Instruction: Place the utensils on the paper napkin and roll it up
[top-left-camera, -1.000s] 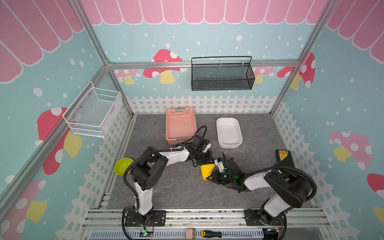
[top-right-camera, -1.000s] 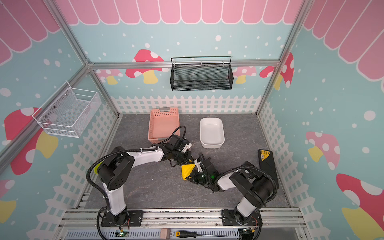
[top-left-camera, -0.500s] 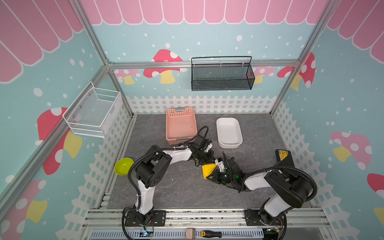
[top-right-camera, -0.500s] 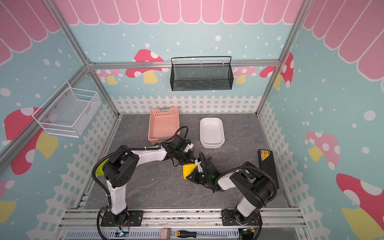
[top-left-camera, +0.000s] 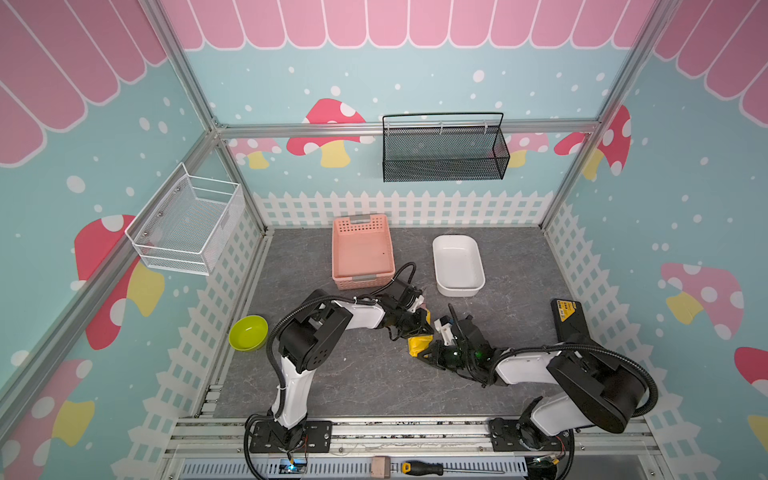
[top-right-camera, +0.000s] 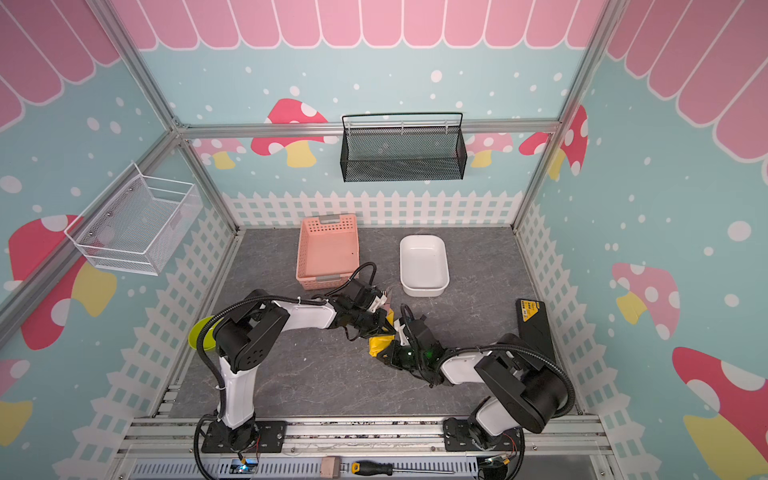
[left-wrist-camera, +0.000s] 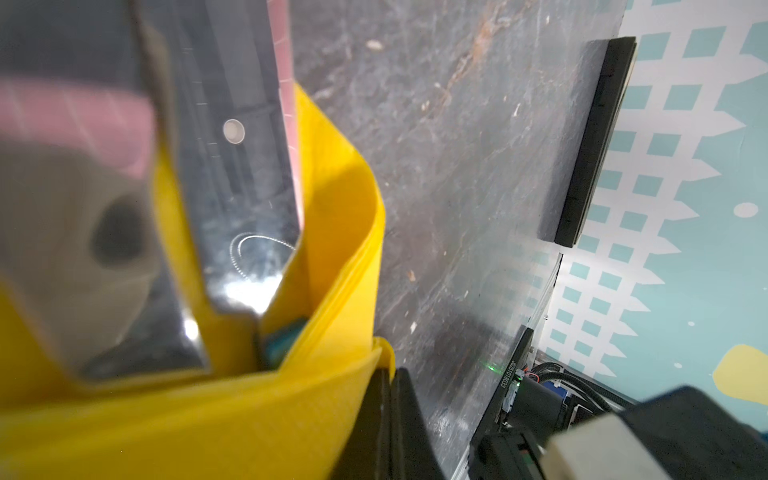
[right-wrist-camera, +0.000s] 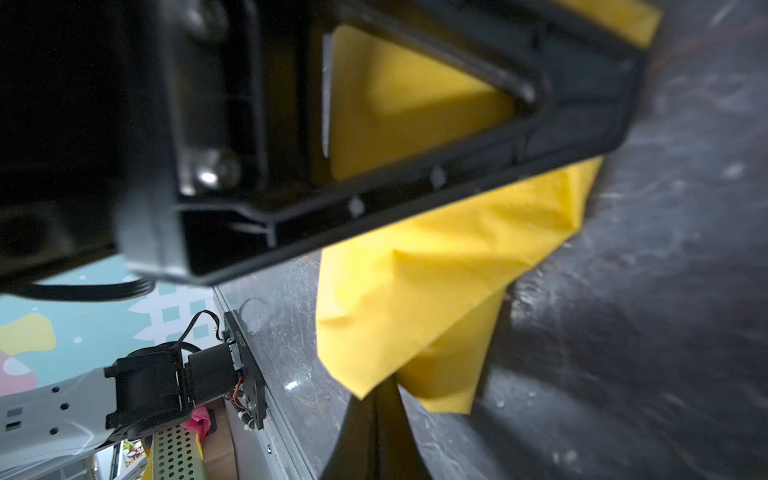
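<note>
Pretty far along, by the look of it. Seeing the napkin (top-left-camera: 417, 345) not flat but bunched into a loose fold in the middle of the table (top-left-camera: 353, 382), a bit nearer than the pink basket (top-left-camera: 361, 222) and the white dish (top-left-camera: 437, 249). Guessing at utensils (left-wrist-camera: 286, 337) already tucked inside. Only some shiny metal and a teal scrap peeking out of the fold in the left wrist view, so no way of counting spoon, fork and knife.

Left gripper (left-wrist-camera: 195, 328): pressed together, with yellow paper seemingly caught in between and wrapped around both sides. Right gripper (right-wrist-camera: 376, 415): pressed together too, apparently pinching a corner of the napkin right at the tips.

Left to do, probably: tightening that floppy fold into a proper roll, then letting go without it springing open.

Counting the rest:
- two arms
- one napkin
- one pink basket
- one white dish, just right of the basket
- one green bowl (top-left-camera: 248, 332), near the left edge
- one black wire basket (top-left-camera: 444, 166), on the far wall
- one white wire basket (top-left-camera: 187, 224), on the left wall
- one flat black box (top-left-camera: 569, 322), at the right edge
- one screwdriver (top-left-camera: 419, 468), on the near rail
</note>
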